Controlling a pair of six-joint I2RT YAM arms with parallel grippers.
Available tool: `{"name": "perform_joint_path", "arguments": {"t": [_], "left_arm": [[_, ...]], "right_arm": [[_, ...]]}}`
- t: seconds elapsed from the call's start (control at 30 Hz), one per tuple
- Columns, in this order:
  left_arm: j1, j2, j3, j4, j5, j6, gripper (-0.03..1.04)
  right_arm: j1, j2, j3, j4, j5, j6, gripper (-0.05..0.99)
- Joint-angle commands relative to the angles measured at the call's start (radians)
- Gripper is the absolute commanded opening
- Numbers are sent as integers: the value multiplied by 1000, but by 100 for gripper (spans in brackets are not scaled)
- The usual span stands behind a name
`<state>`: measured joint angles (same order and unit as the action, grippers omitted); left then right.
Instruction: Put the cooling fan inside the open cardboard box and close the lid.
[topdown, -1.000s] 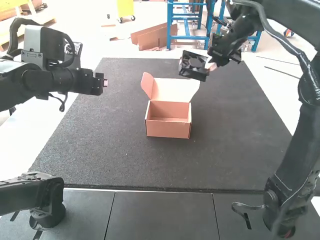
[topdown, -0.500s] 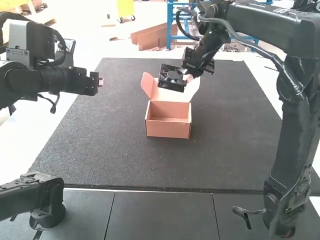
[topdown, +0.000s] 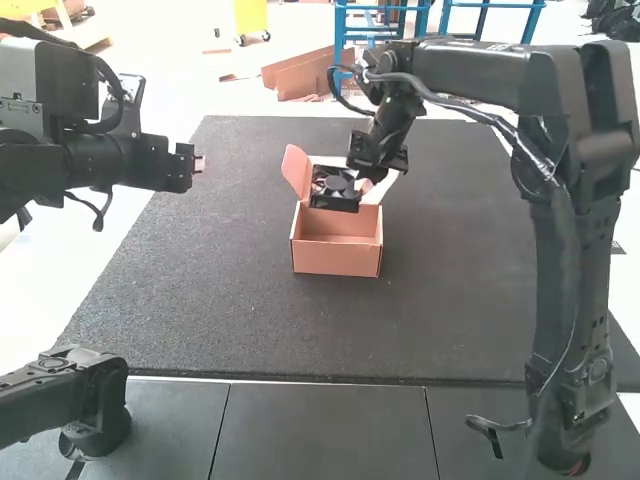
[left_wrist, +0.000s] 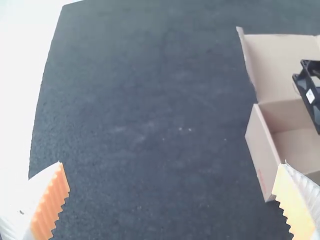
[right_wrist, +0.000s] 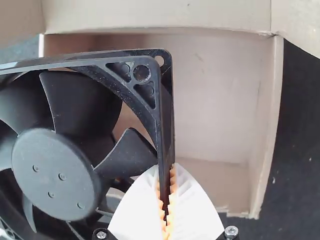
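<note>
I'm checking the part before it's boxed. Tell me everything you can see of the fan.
The fan is a square black frame, plastic by its look, with curved blades around a round hub and holes at its corner. The right gripper is shut on one frame edge. The fan hangs tilted over the open box, near its raised lid; whether it touches the box I cannot tell.

We hold our left arm (topdown: 100, 160) level, left gripper (topdown: 200, 163) spread wide. Our right arm (topdown: 480, 70) arches down, right gripper (right_wrist: 166, 202) with 2 fingers pinching the cooling fan (right_wrist: 75, 150).
</note>
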<state>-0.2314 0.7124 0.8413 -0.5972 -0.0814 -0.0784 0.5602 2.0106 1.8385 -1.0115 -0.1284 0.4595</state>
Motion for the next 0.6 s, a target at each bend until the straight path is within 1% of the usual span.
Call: {"name": "perform_joint_path", "arguments": {"t": [0.0,0.17,0.23,0.5,0.53,0.57], "left_arm": [[0,-10,39,10,8,8,96],[0,-8,44,8,6,6,96],[0,-10,45,8,6,6,96],[1,-7,48,16,6,6,96],[1,-5,50,19,6,6,96],[1,-5,50,23,6,6,96]], "right_arm": [[9,17,15,5,19,-10,0],[4,66,16,4,30,-27,0],[4,82,16,2,46,-35,0],[4,129,-1,7,53,-64,0],[4,135,1,7,44,-65,1],[3,140,4,8,35,-65,7]]}}
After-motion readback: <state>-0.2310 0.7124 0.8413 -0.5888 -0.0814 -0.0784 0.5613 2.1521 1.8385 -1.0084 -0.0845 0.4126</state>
